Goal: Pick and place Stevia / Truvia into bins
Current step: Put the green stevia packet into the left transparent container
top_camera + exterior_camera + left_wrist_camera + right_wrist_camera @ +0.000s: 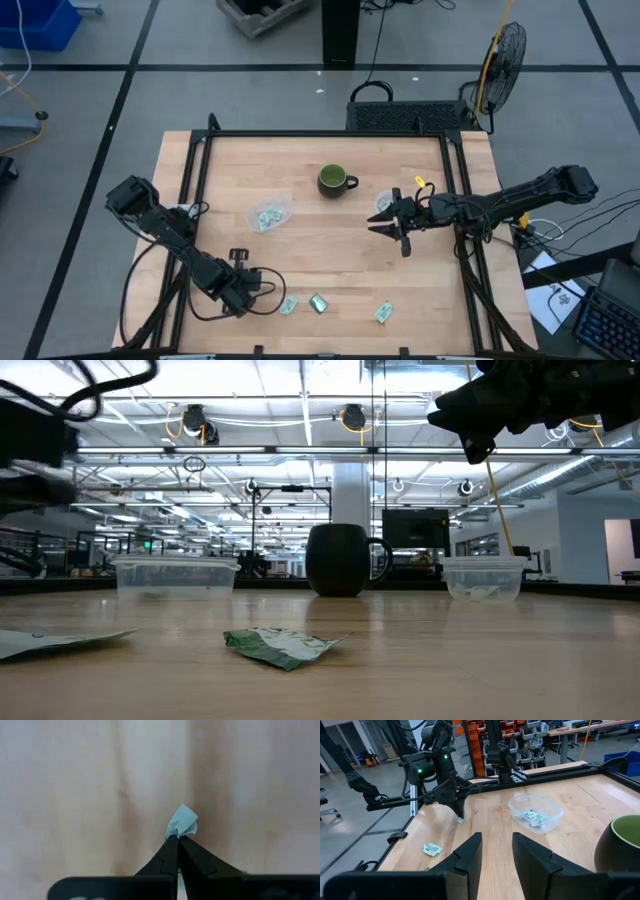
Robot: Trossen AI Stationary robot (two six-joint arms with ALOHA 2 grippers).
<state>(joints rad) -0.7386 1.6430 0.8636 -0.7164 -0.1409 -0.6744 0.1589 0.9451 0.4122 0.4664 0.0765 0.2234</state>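
Left claw (178, 838) pinching pale green sweetener packet (182, 822) above desk (330, 250); right claw (496, 851) spread, near clear bin (387, 204).

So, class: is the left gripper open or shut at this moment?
Shut. In the left wrist view the left gripper has its fingers pressed together at the tips, pinching a pale green packet above the table.

Crumpled pale-green packets (316, 304) on wood; clear bins (270, 214) holding more.
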